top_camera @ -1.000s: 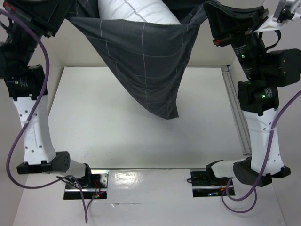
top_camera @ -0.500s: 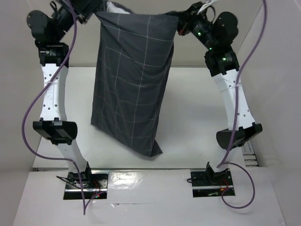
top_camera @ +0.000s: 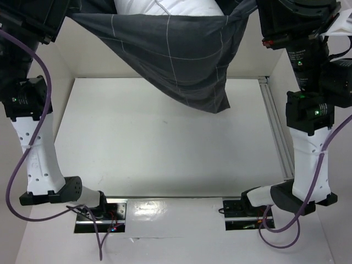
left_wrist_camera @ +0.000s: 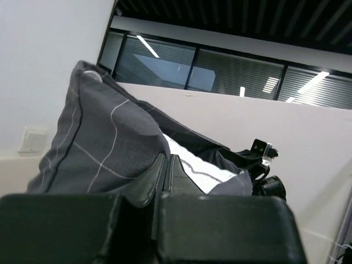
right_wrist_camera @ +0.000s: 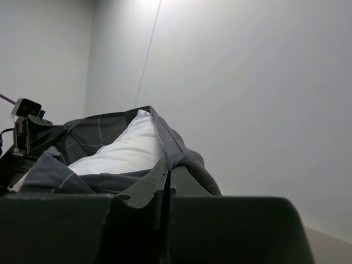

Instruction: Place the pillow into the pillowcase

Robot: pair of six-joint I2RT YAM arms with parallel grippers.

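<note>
The dark grey grid-lined pillowcase (top_camera: pixel 176 55) hangs in the air between both raised arms, sagging to a corner above the table. The white pillow (top_camera: pixel 165 6) lies in its open top, partly showing. My left gripper (left_wrist_camera: pixel 168 157) is shut on the pillowcase's left rim (left_wrist_camera: pixel 104 148); the pillow (left_wrist_camera: pixel 198 173) shows just past the fingers. My right gripper (right_wrist_camera: pixel 168 159) is shut on the pillowcase's right rim (right_wrist_camera: pixel 176 148), with the pillow (right_wrist_camera: pixel 124 148) to its left. In the top view both grippers are partly out of frame.
The white table (top_camera: pixel 159 148) lies below the hanging cloth. A metal rail (top_camera: pixel 275 126) runs along the table's right edge. White walls stand left and right. The arm bases (top_camera: pixel 99 212) sit at the near edge.
Half a second ago the pillowcase hung long and upright, low toward the table; now both arms are raised close to the camera again and the case is stretched wide, pillow showing at the top.
</note>
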